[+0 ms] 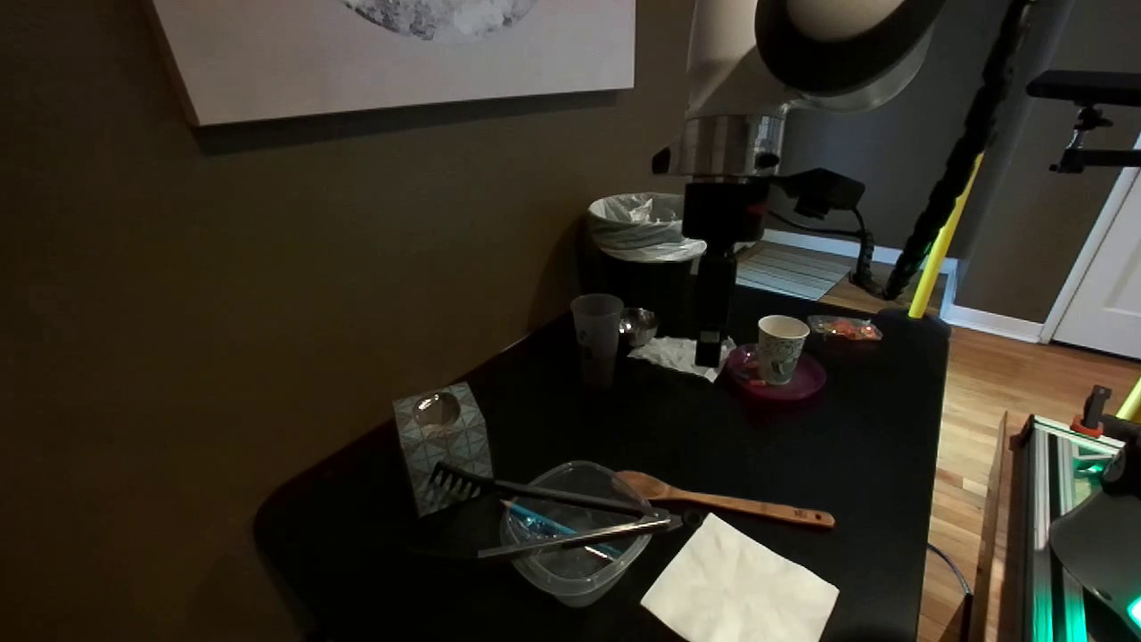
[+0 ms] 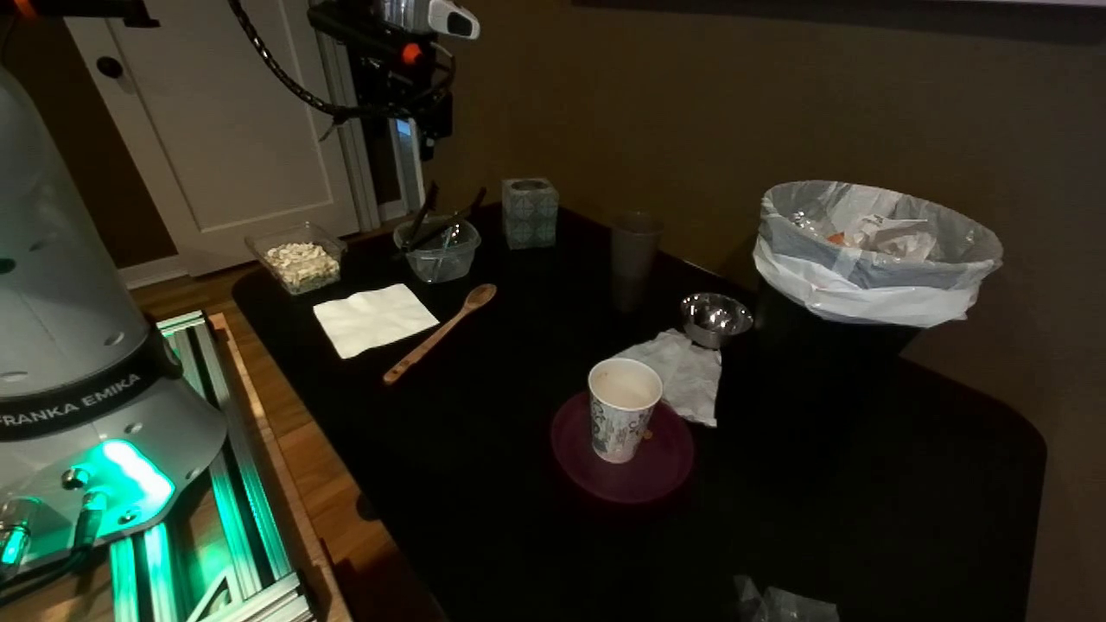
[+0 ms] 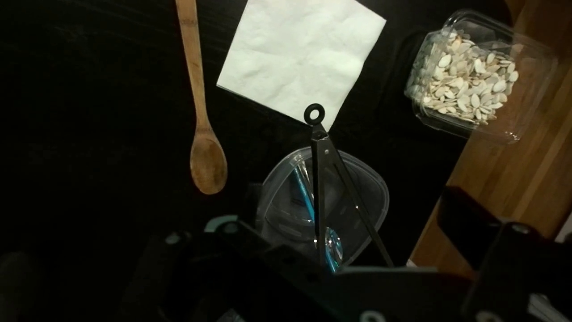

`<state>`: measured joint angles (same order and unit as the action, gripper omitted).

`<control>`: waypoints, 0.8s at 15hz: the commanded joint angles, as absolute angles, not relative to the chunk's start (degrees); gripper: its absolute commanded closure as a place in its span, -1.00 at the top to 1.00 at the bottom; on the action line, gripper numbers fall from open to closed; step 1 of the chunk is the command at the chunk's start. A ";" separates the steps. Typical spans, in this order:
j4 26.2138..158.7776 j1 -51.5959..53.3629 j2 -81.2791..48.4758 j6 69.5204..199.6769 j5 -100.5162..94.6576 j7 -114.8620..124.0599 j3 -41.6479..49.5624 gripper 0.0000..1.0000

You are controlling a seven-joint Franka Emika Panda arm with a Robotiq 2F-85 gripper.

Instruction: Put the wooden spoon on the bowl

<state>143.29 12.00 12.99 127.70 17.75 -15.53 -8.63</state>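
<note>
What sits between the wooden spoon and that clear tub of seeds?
A white napkin lies between the wooden spoon and the clear tub of seeds, in the wrist view.

It looks like a room in a home, judging by the panelled door (image 2: 242, 155) with its round knob (image 2: 110, 66), the pale skirting (image 1: 997, 324), the wood floor (image 1: 989, 370), the striped mat (image 1: 793, 272) and the picture (image 1: 401, 58) hung on the brown wall (image 1: 294, 267). Household things share the worktop (image 2: 484, 449): a tissue box (image 2: 530, 216), a napkin (image 2: 371, 318), a cup (image 2: 620, 423) on a plate (image 2: 622, 485), a spoon (image 3: 199, 97) and tongs (image 3: 318, 188), and near the wall is a bin (image 2: 821, 345) with a white liner (image 2: 873, 294). The robot arm (image 2: 60, 285), with metal rails (image 2: 233, 518) and a green light (image 2: 138, 479) at its foot, would suit a lab better.
</note>
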 commanded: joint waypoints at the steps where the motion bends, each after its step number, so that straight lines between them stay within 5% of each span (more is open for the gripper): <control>1: 144.50 12.35 8.32 133.96 13.49 -18.29 -8.98 1.00; 12: 149.03 10.44 -0.49 142.96 9.99 -18.02 -9.07 1.00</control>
